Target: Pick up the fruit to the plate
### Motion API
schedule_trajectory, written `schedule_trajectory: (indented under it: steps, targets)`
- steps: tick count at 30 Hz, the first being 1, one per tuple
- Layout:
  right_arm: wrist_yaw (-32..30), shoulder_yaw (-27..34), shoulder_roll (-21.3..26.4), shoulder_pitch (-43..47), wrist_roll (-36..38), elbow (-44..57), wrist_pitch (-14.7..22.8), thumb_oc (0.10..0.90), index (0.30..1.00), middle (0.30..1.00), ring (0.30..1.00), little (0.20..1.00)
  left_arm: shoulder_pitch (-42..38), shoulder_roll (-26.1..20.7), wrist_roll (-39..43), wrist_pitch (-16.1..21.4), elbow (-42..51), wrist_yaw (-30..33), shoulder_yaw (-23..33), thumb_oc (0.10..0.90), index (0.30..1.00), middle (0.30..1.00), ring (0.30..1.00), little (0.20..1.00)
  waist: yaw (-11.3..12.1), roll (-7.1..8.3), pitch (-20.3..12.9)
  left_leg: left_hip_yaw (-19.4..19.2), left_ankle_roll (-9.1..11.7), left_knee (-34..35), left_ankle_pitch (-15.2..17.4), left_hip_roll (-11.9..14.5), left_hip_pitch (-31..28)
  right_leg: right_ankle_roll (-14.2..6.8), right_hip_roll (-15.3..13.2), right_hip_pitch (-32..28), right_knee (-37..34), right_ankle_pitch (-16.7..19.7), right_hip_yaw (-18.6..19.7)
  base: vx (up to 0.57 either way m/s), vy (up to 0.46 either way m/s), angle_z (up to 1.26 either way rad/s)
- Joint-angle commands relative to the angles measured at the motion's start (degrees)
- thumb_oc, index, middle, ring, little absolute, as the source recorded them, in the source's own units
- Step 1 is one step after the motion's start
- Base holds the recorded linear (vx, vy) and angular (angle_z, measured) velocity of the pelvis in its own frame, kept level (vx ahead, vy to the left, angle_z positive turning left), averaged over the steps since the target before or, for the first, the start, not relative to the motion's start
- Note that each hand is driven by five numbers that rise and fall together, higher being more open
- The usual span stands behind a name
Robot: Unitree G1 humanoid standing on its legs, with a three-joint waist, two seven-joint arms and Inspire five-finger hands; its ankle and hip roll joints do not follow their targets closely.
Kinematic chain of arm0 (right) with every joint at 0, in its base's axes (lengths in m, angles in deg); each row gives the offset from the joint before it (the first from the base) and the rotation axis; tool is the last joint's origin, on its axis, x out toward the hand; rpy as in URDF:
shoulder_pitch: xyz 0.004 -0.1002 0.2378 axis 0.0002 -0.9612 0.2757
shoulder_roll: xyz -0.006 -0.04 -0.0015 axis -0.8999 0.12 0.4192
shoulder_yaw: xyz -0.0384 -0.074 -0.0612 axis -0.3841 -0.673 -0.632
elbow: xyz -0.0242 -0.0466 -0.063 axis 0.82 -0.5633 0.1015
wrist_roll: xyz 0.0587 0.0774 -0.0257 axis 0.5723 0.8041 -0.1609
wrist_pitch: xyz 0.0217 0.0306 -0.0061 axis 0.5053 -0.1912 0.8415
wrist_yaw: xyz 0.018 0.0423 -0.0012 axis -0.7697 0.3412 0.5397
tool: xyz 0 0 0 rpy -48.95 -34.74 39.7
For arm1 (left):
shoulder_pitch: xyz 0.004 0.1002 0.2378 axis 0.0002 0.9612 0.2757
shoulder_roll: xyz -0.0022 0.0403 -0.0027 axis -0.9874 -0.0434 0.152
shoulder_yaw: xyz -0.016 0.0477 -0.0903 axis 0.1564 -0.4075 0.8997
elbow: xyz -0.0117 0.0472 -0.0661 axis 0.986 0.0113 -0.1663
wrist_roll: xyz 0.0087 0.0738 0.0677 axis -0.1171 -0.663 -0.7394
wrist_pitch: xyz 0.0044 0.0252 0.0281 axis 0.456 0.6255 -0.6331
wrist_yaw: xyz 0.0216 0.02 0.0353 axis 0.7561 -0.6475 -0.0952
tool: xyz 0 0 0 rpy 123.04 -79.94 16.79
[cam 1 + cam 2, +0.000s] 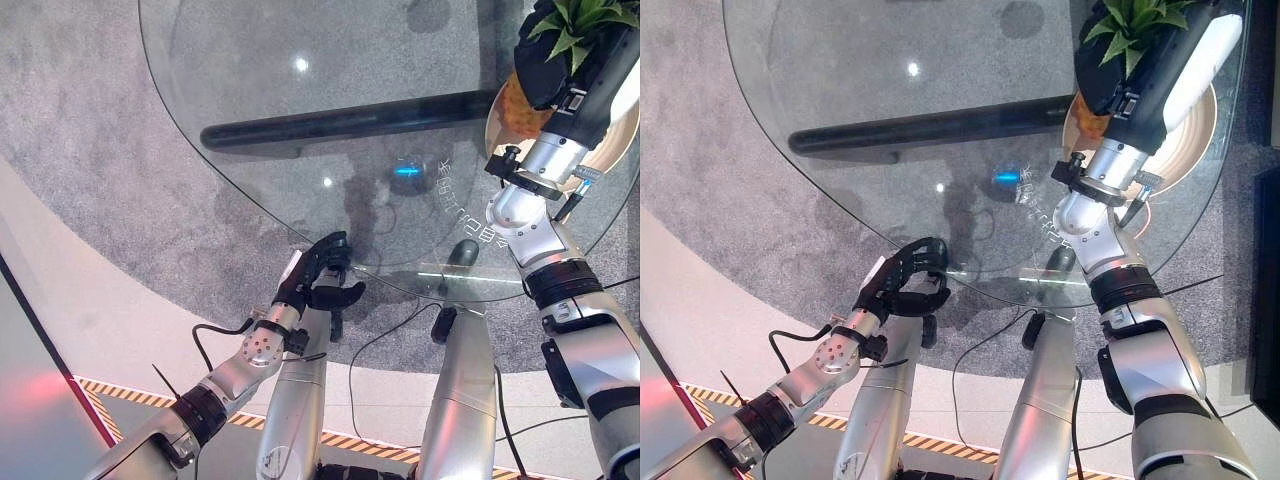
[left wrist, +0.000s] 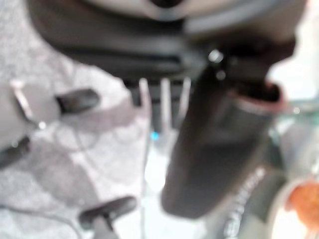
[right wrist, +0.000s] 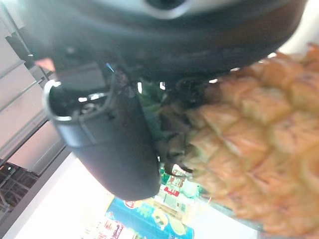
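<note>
I read this as a showroom or lab floor: round glass table (image 1: 300,120) across the upper frame, grey carpet (image 1: 90,150) beneath, hazard-striped tape (image 1: 130,392) along the bottom edge.

Left eye view and right eye view: head-mounted stereo pair, aimed steeply down onto the round glass table (image 1: 300,90) and the grey carpet (image 1: 80,150) seen through and around it. Set at a moderate distance. Shared field: table, left hand (image 1: 325,275) at the table's near edge, right hand (image 1: 1145,85) by the plate (image 1: 1195,135) and pineapple (image 1: 520,110) at the far right.

Left wrist view: on the left arm, looking along the hand from very close; carpet and table edge lie beyond, out of focus.

Right wrist view: on the right arm, very close, facing the pineapple's scaly skin past the thumb (image 3: 112,144).
</note>
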State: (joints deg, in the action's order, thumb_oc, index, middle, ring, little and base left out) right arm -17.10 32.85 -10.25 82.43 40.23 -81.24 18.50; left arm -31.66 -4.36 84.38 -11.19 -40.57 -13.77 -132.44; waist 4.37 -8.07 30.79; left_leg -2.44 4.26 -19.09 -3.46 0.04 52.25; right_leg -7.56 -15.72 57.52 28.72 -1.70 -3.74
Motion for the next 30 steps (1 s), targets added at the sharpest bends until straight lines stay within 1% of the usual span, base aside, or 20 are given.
schedule_trajectory:
  steps: [1, 2, 3, 4, 5, 6, 11, 22, 30]
  targets:
    - [-2.2, -2.3, 5.1, 2.9, -1.4, 0.1, 2.4, 0.207, 0.392, 0.392, 0.392, 0.307, 1.8, 3.9, 0.3, -0.3, 3.4, -1.3, -7.9, 0.800, 0.900, 0.900, 0.900, 0.900, -2.5, -7.29, -1.0, -5.0, -2.6, -2.6, 5.0, -6.2, -0.2, 2.1, 8.3, -1.5, -5.8, 1.8, -4.5, 0.00, 0.000, 0.00]
    - [-2.4, -2.2, 4.9, 2.6, -1.6, -0.2, 2.5, 0.421, 0.575, 0.575, 0.575, 0.521, 1.9, 3.9, 0.3, -0.3, 3.4, -1.2, -7.9, 0.800, 0.900, 0.900, 0.900, 0.900, -2.6, -7.27, -1.0, -5.0, -2.6, -2.4, 5.0, -6.3, -0.5, 2.1, 8.4, -1.8, -6.0, 1.9, -4.5, 0.00, 0.000, 0.00]
    - [-2.5, -2.1, 4.8, 2.3, -1.8, -0.2, 2.6, 0.525, 0.665, 0.665, 0.665, 0.625, 1.8, 3.9, 0.3, -0.4, 3.5, -1.1, -7.8, 0.800, 0.900, 0.900, 0.900, 0.900, -2.6, -7.21, -1.0, -5.1, -2.6, -2.3, 5.0, -6.3, -0.8, 2.1, 8.4, -2.1, -6.2, 2.0, -4.6, 0.00, 0.000, 0.00]
    - [-2.5, -2.1, 4.7, 2.0, -1.8, 0.1, 2.3, 0.567, 0.700, 0.700, 0.700, 0.667, 1.9, 3.9, 0.3, -0.4, 3.6, -0.9, -7.7, 0.800, 0.900, 0.900, 0.900, 0.900, -2.7, -7.18, -1.0, -5.2, -2.6, -2.2, 5.0, -6.3, -0.9, 2.1, 8.5, -2.3, -6.4, 2.0, -4.6, 0.00, 0.000, 0.00]
    - [-2.4, -2.1, 4.8, 1.6, -1.5, 0.5, 2.1, 0.723, 0.834, 0.834, 0.834, 0.823, 1.9, 3.9, 0.3, -0.1, 3.3, -0.8, -7.7, 0.800, 0.900, 0.900, 0.900, 0.900, -2.9, -7.01, -1.0, -5.3, -2.6, -1.9, 4.9, -6.3, -1.3, 2.1, 8.5, -2.7, -6.9, 2.1, -4.7, 0.00, 0.000, 0.00]
    - [-2.4, -2.1, 4.8, 1.4, -1.3, 0.6, 2.0, 0.800, 0.900, 0.900, 0.900, 0.900, 2.0, 3.9, 0.2, 0.1, 3.0, -0.8, -7.6, 0.800, 0.900, 0.900, 0.900, 0.900, -2.9, -6.95, -1.0, -5.5, -2.6, -1.8, 4.9, -6.3, -1.5, 2.1, 8.6, -3.0, -7.1, 2.2, -4.7, 0.00, 0.000, 0.00]
    - [-3.2, -1.3, 4.4, 0.0, -1.0, 2.1, 1.4, 0.800, 0.900, 0.900, 0.900, 0.900, 2.1, 3.8, -0.1, 0.0, 2.9, -0.6, -7.1, 0.800, 0.900, 0.900, 0.900, 0.900, -3.4, -6.61, -1.0, -5.8, -2.4, -1.2, 4.8, -6.1, -2.5, 2.0, 8.9, -4.2, -7.9, 2.4, -4.7, 0.00, 0.000, 0.00]
    - [-3.8, 0.0, 3.9, -3.3, -3.3, 7.5, -2.2, 0.800, 0.900, 0.900, 0.900, 0.900, 3.1, 3.9, -0.5, 0.4, 1.9, -1.0, -6.1, 0.800, 0.900, 0.900, 0.900, 0.900, -4.2, -5.95, -1.0, -6.4, -2.3, 1.2, 4.2, -6.1, -5.4, 1.9, 9.5, -7.2, -9.8, 2.7, -4.7, -0.02, -0.002, -0.06]
    - [-3.7, 0.6, 4.0, -5.5, -3.5, 9.0, -2.3, 0.800, 0.900, 0.900, 0.900, 0.900, 3.7, 4.0, -0.9, 0.6, 1.0, -1.5, -5.3, 0.800, 0.900, 0.900, 0.900, 0.900, -4.5, -5.21, -1.0, -6.4, -2.5, 1.4, 4.4, -6.1, -6.8, 1.9, 9.7, -8.9, -10.1, 2.6, -4.6, 0.00, 0.000, 0.00]
